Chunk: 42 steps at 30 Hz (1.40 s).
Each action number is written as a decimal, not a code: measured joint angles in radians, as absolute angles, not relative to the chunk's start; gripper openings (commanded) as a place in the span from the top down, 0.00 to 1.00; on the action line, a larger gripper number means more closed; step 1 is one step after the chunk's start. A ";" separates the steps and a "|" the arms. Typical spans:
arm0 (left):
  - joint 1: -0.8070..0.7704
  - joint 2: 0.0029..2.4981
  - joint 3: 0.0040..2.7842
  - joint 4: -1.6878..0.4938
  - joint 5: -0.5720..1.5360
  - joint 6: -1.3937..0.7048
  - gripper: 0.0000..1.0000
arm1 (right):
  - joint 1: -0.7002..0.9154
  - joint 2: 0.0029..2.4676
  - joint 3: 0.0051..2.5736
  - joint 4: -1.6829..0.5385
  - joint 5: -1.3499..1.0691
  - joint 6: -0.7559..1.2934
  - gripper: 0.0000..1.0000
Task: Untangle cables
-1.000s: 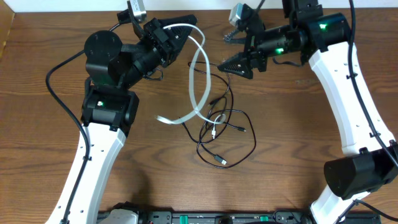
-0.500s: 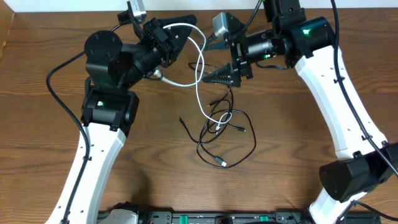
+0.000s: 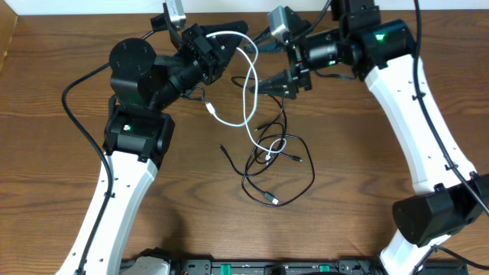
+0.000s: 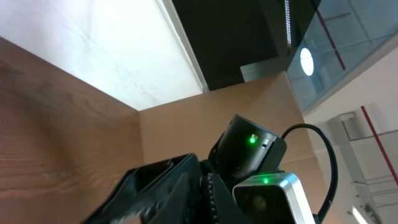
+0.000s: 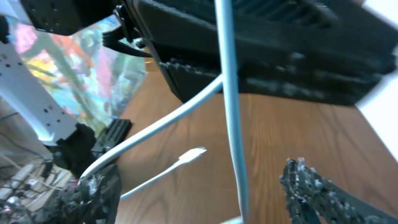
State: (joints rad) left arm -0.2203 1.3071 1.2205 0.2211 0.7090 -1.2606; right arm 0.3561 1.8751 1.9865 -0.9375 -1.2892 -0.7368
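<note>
Presently the separating step is judged to be in hand. The thin white USB cord (image 3: 246,84) is held up off the brown wooden table (image 3: 359,206) at the far side. Its lower run is threaded into the loops of the thin black USB cord (image 3: 303,177), which lies at mid-table.

Left gripper (image 3: 221,55): appears pinched on the white cord's upper loop, though this is not confirmed by its own wrist view.

Right gripper (image 5: 196,174): spread wide, with the white cord passing between the fingers (image 5: 311,186) and touched by neither.

Next move, by judgement: the right fingers are to be closed on that run, then the white cord drawn clear without the black loops being dragged along.
</note>
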 measured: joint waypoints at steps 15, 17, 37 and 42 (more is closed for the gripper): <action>-0.188 1.340 1.221 0.222 0.698 -1.262 0.92 | 0.308 1.891 1.987 -0.980 -1.421 -0.701 0.24; -0.188 1.366 1.221 0.222 0.701 -1.271 0.93 | 0.321 1.891 1.987 -0.976 -1.438 -0.698 0.21; -0.180 1.407 1.221 0.221 0.802 -1.259 0.92 | 0.301 1.891 1.987 -0.950 -1.124 -0.559 0.09; -0.179 1.407 1.221 0.221 0.805 -1.257 0.92 | 0.316 1.892 1.987 -0.924 -1.121 -0.544 0.04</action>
State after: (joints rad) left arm -0.1795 1.4075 1.2205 0.2211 0.8051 -1.2568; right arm 0.3164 1.8915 1.9865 -0.9237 -1.1213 -0.5438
